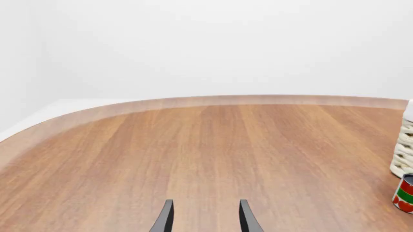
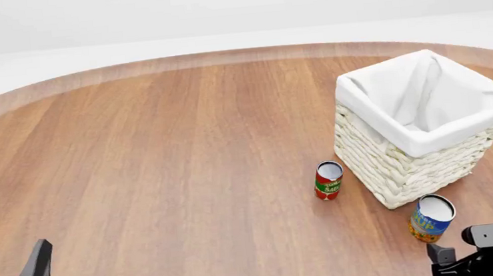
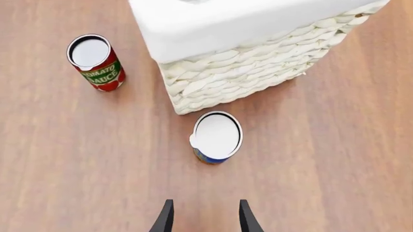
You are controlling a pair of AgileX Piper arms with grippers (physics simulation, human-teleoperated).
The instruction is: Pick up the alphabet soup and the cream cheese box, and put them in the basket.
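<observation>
Right gripper [image 3: 204,217], fingers apart, is hovering just near of the alphabet soup [image 3: 216,137], lining up a grasp. Soup is standing beside the basket [image 2: 401,164]'s near corner. Left gripper [image 1: 205,217] is idling spread over bare bench [image 2: 159,159]. Cream cheese box unseen.

Blue-and-orange alphabet soup [image 2: 431,217], cream woven basket [image 2: 409,164], red-green can [image 2: 328,180].

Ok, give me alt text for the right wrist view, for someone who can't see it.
The right gripper, jaws open and empty, looks down on the alphabet soup, standing upright on the wooden table beside the wicker basket. A red-and-green tomato sauce can stands apart from both.
</observation>
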